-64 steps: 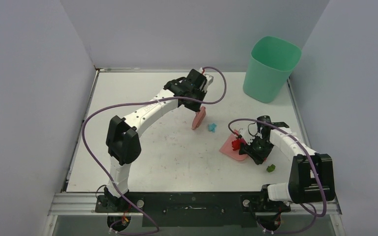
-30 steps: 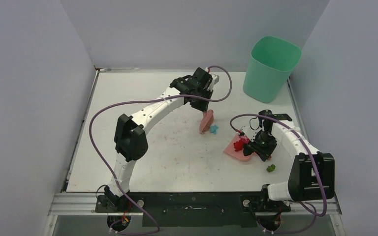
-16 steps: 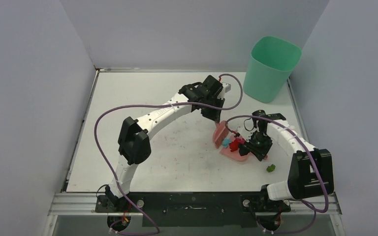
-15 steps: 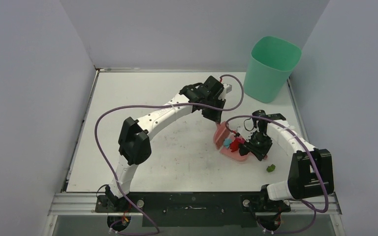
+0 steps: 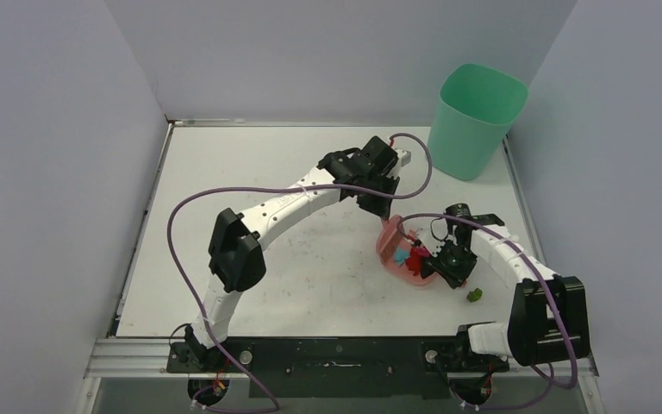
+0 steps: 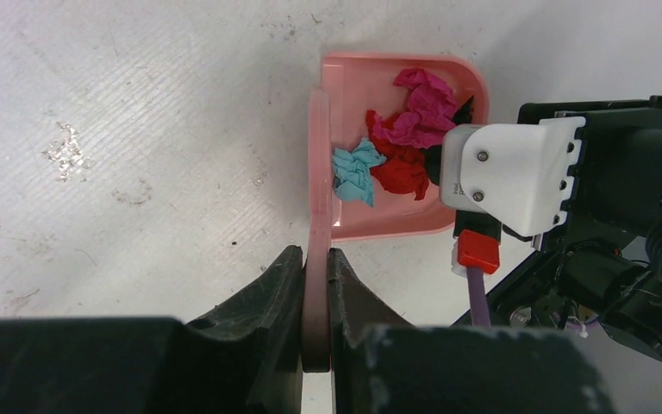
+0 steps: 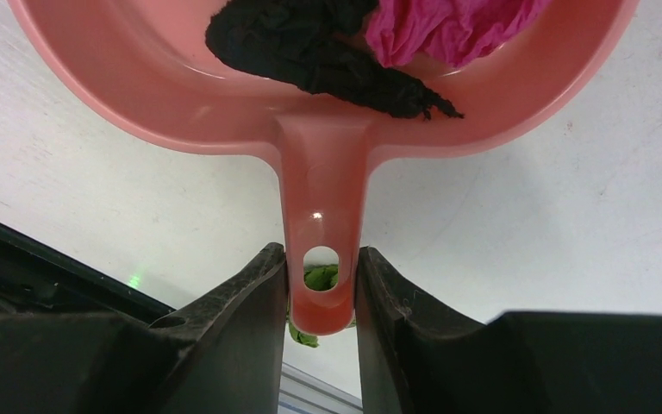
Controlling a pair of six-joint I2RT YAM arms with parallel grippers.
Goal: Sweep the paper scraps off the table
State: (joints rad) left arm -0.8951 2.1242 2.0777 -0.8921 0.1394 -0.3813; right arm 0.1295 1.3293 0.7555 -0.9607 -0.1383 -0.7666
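My left gripper point(image 6: 315, 297) is shut on the pink brush point(image 6: 316, 198), whose edge stands at the open mouth of the pink dustpan point(image 6: 401, 225). In the pan lie a light blue scrap point(image 6: 356, 171), a red scrap point(image 6: 401, 172), a magenta scrap point(image 6: 421, 108) and a black scrap point(image 7: 310, 47). My right gripper point(image 7: 321, 289) is shut on the dustpan's handle point(image 7: 320, 198). A green scrap point(image 5: 474, 295) lies on the table point(image 5: 250, 190), outside the pan, near the right arm. It also shows behind the handle point(image 7: 319, 278).
A green bin point(image 5: 476, 121) stands at the table's back right corner. Grey walls close the table on three sides. The black front rail point(image 5: 345, 355) runs along the near edge.
My left gripper swept the brush rightward across the table and pushed the light blue scrap into the dustpan. The right gripper shifted the dustpan a little.
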